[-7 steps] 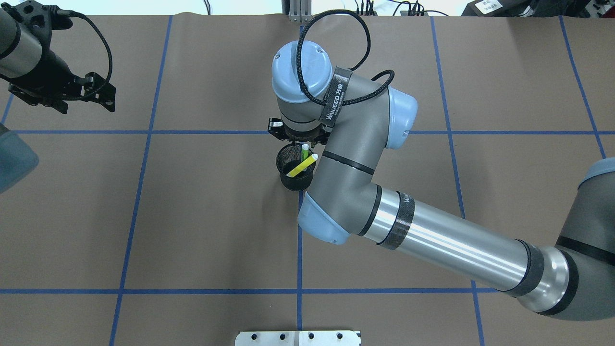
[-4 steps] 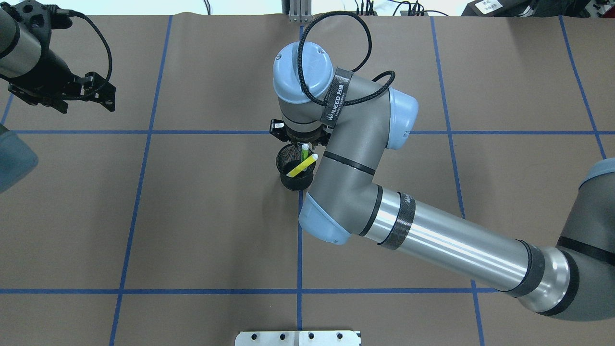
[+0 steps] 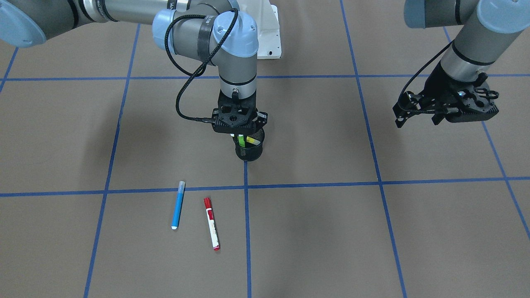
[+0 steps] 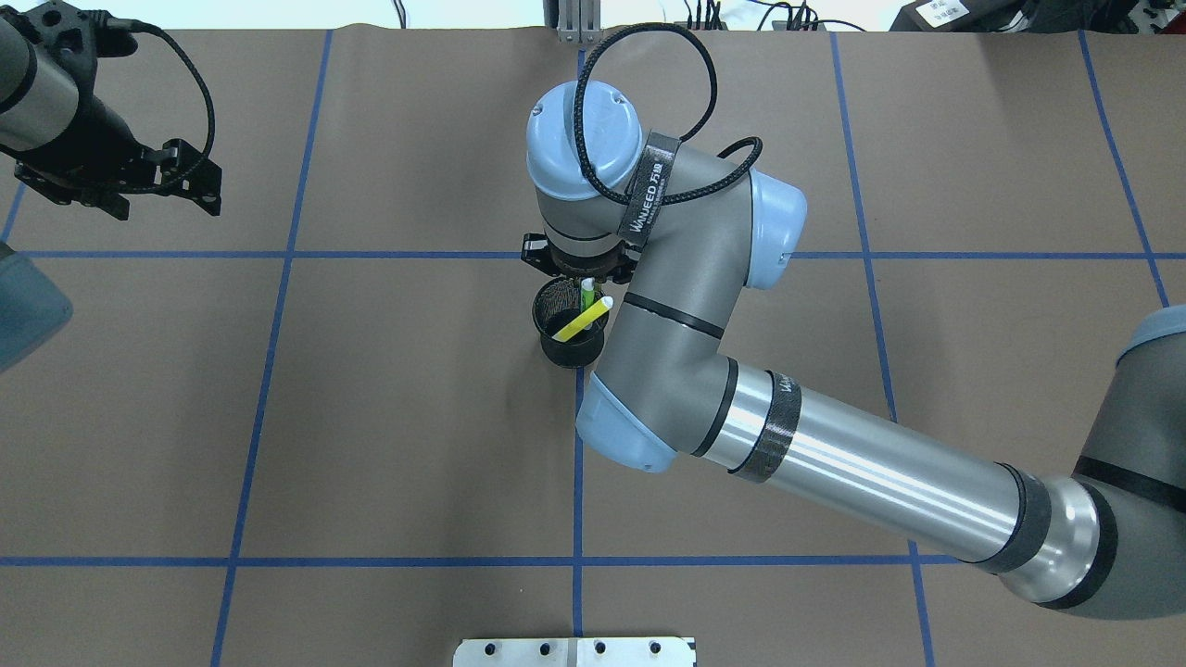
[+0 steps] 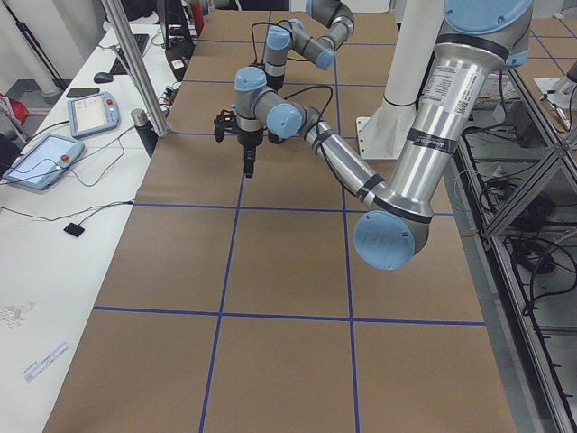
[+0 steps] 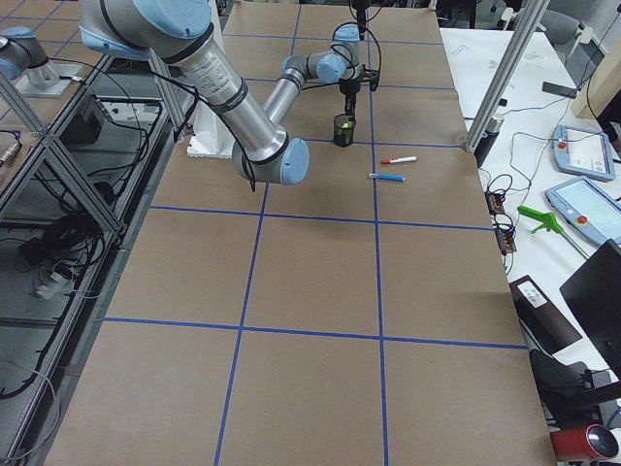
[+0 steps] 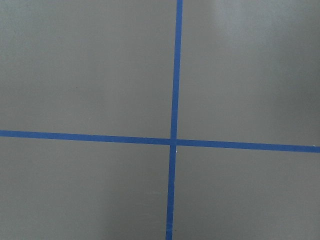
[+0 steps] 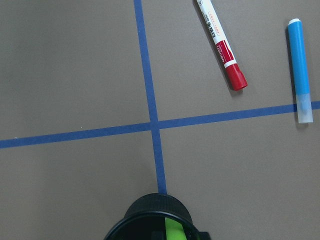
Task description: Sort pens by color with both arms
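The black mesh cup (image 3: 248, 154) stands at a tape crossing mid-table and holds the lime green pen (image 4: 586, 295) and the leaning yellow pen (image 4: 584, 320). My right gripper (image 3: 242, 138) hangs straight over the cup, closing, its fingers either side of the green pen's top (image 8: 172, 231). The blue pen (image 3: 178, 205) and the white pen with the red cap (image 3: 211, 223) lie side by side on the table beyond the cup; both also show in the right wrist view, blue (image 8: 299, 70) and red-capped (image 8: 220, 45). My left gripper (image 4: 199, 181) hovers open and empty far off at the table's left.
Brown paper with blue tape grid lines (image 7: 175, 141) covers the table. The white mounting base (image 3: 269, 41) sits at the robot's side. A metal plate (image 4: 574, 651) lies at the near table edge. My right forearm (image 4: 862, 472) stretches across the right half.
My right gripper has closed further over the cup. The left gripper has barely shifted. The pens have not moved.
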